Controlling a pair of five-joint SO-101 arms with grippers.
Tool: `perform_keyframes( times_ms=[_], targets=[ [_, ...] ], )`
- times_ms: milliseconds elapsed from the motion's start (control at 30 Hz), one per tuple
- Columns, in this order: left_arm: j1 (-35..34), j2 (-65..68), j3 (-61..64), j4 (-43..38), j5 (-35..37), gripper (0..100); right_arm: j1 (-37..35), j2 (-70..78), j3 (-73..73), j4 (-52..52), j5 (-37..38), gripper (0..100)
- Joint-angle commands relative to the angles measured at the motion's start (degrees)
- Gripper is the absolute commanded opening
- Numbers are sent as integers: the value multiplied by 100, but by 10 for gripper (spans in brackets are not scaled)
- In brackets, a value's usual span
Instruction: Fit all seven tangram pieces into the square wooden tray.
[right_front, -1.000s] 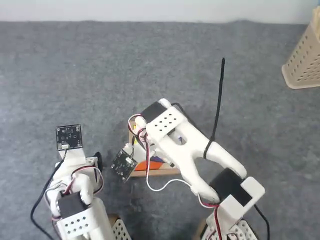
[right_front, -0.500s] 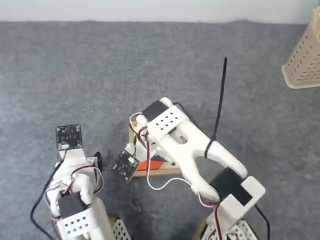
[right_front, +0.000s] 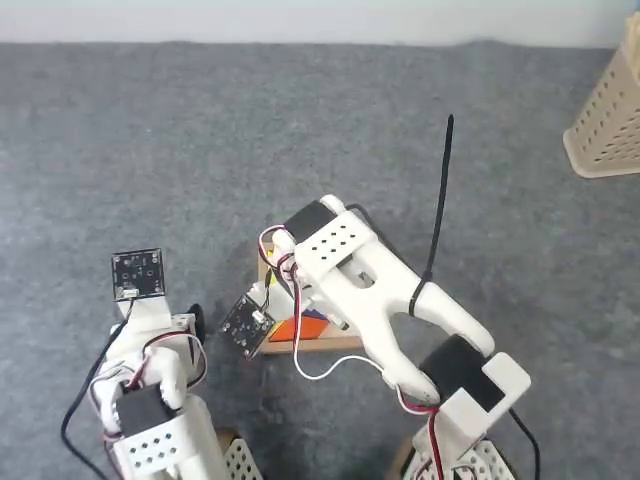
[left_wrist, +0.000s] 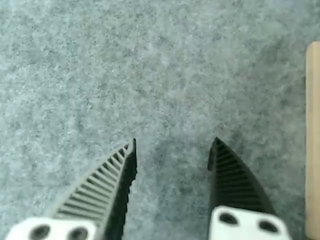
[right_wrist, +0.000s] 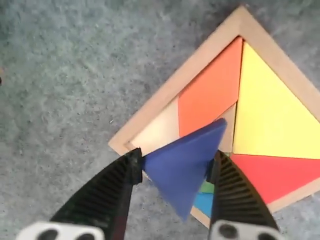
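Right claw (right_wrist: 176, 157): pinching the blue triangle (right_wrist: 182, 172) by two edges.
Blue triangle: between the fingers, over the bare corner of the wooden tray (right_wrist: 200, 57).
Tray: beneath this claw, holding an orange piece (right_wrist: 210, 90), a yellow piece (right_wrist: 270, 115) and a red piece (right_wrist: 270, 172).
Left claw (left_wrist: 172, 147): spread above grey carpet (left_wrist: 150, 60).

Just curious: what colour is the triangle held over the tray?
The triangle is blue, clearest in the right wrist view.

The tray (right_wrist: 200, 57) is pale plain wood, with an orange piece (right_wrist: 210, 90), a yellow triangle (right_wrist: 270, 115), a red piece (right_wrist: 270, 172), plus slivers of a green piece (right_wrist: 207, 188) and a light blue piece (right_wrist: 202, 203). The blue triangle (right_wrist: 182, 167) is a darker, solid shade. The carpet (right_wrist: 60, 75) is speckled grey, and the basket (right_front: 610, 110) is beige and slotted.
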Motion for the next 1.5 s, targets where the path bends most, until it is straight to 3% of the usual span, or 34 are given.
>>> perform_keyframes(
  times_ms=[0, 600, 733, 900, 1267, 1467],
  targets=[
    [35, -70, -31, 18, 53, 225, 84, -110, -316, 101, -105, 187],
    [35, -70, -31, 18, 53, 225, 92, -110, -325, 136, -378, 225],
    [35, -70, -31, 18, 53, 225, 251, -171, -334, 136, -475, 108],
    [35, -70, -31, 18, 53, 225, 611, -171, -554, 92, -1996, 6],
    [35, -70, -31, 18, 53, 225, 1042, -620, -1275, -198, -6558, 6],
    [35, -70, -31, 18, 53, 225, 1015, -1560, 545, -1771, -7411, 6]
  ],
)
